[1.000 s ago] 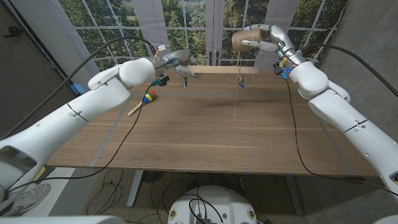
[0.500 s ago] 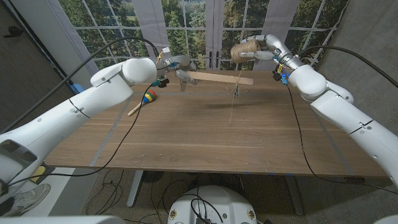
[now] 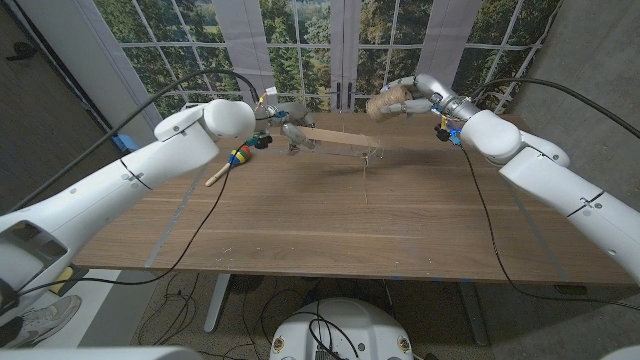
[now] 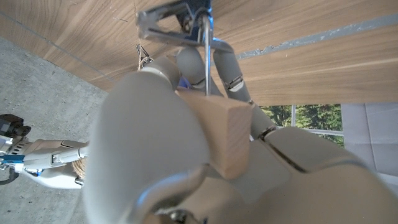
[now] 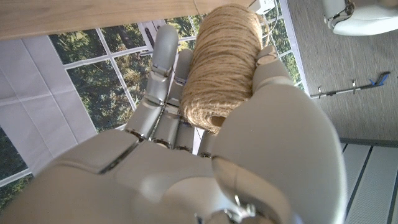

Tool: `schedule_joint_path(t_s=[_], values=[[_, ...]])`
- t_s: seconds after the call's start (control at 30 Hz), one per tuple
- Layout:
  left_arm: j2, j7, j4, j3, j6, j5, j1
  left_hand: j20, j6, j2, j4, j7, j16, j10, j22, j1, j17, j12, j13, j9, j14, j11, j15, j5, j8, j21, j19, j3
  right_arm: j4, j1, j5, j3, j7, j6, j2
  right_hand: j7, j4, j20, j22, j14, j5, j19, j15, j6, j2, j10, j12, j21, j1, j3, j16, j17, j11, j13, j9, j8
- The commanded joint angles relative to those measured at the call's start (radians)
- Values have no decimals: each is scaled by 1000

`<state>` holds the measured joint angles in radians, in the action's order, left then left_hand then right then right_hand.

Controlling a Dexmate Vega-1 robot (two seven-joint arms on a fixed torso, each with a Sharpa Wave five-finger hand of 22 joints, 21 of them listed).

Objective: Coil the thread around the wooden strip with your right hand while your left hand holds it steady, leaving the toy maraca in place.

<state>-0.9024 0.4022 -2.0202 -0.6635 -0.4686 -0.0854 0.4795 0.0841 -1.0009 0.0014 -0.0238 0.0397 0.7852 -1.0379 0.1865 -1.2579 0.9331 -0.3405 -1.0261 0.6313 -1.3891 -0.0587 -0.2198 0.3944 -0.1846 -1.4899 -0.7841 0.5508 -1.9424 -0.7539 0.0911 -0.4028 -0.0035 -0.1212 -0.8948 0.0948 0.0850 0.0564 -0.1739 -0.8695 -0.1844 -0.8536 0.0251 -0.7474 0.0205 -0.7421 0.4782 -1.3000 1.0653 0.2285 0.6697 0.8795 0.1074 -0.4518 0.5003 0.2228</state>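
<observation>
pale wooden strip (image 3: 335, 141) aloft, tilted; jute thread spool (image 3: 382, 102) raised.

A robot test room in a lab or office building, not a home.

A plain wooden bench (image 3: 330, 220) on a metal frame stands on a grey carpeted floor (image 3: 150, 310), with black cables (image 3: 200, 215) trailing across its top and down over the edge. Behind it hangs a creased cloth printed with tall windows (image 3: 300, 40) with white glazing bars and green trees. Bare grey wall panels (image 3: 590, 50) close in both sides. Strips of tape (image 3: 170, 235) mark the bench top.
</observation>
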Motion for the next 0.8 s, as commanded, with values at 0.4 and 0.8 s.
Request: schedule_joint_path(t_s=[0.4, 0.8], values=[[25, 48, 84, -67, -49, 34, -10, 108, 13, 45, 74, 20, -16, -1, -4, -23, -88, 19, 118, -24, -6, 6, -2, -39, 1, 29, -8, 79, -21, 104, -89, -132, 188, -171, -49, -235, -89, 51, -1, -468, 5, 88, -227, -471, -190, -444, -7, -6, -23, 115, 5, -8, 29, -98, 1, -2], [1, 65, 35, -155, -140, -119, -42, 109, 25, 61, 61, 24, -28, -2, -10, -28, -146, 33, 138, -37, -4, 7, -2, -61, 2, 49, -2, 70, 2, 187, -222, -248, 288, -260, -34, -242, -87, 47, -1, -455, 7, 96, -225, -463, -191, -429, -19, -1, -28, 122, 0, -14, 34, -95, -6, -9]])
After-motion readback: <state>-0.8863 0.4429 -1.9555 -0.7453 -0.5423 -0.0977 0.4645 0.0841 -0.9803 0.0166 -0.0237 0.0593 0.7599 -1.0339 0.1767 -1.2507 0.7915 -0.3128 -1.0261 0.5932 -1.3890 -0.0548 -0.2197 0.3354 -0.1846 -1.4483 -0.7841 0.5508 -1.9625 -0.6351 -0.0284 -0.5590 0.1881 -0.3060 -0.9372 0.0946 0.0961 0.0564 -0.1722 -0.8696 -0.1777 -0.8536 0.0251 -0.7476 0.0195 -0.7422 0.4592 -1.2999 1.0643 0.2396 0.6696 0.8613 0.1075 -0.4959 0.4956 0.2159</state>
